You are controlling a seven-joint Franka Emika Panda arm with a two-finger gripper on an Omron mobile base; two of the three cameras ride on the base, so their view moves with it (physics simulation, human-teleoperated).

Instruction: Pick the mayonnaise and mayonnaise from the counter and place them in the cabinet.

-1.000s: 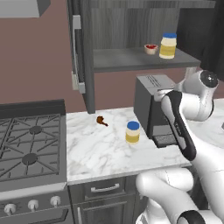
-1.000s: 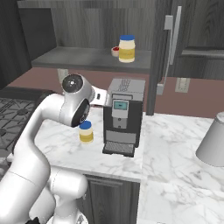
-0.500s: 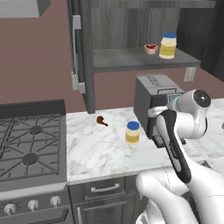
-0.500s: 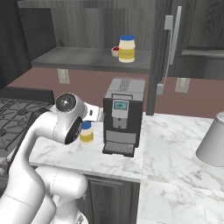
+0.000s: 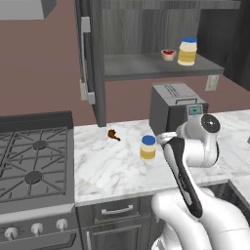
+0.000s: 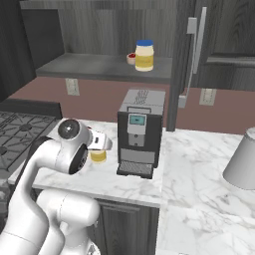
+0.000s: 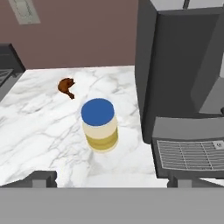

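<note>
One mayonnaise jar (image 7: pixel 99 124), cream-white with a yellow band and blue lid, stands upright on the marble counter next to the coffee machine (image 7: pixel 179 74). My gripper (image 7: pixel 112 179) is open, above and just short of the jar, and its fingertips (image 7: pixel 41 178) are spread wider than the jar. The same jar (image 5: pixel 148 148) sits left of my folded arm, and my arm partly hides the jar (image 6: pixel 98 156) in the right base view. The other mayonnaise jar (image 5: pixel 188 51) (image 6: pixel 144 55) stands on the grey shelf (image 5: pixel 146 67) of the open cabinet (image 5: pixel 93 63).
A tiny white bowl with red filling (image 5: pixel 168 54) sits beside the shelf jar. A small brown item (image 5: pixel 113 135) lies on the counter behind the jar. A gas stove (image 5: pixel 34 161) is at the left. A grey container (image 6: pixel 242 159) stands at the far right.
My arm has folded lower and the hand has come down toward the counter jar. Neither jar has moved.
</note>
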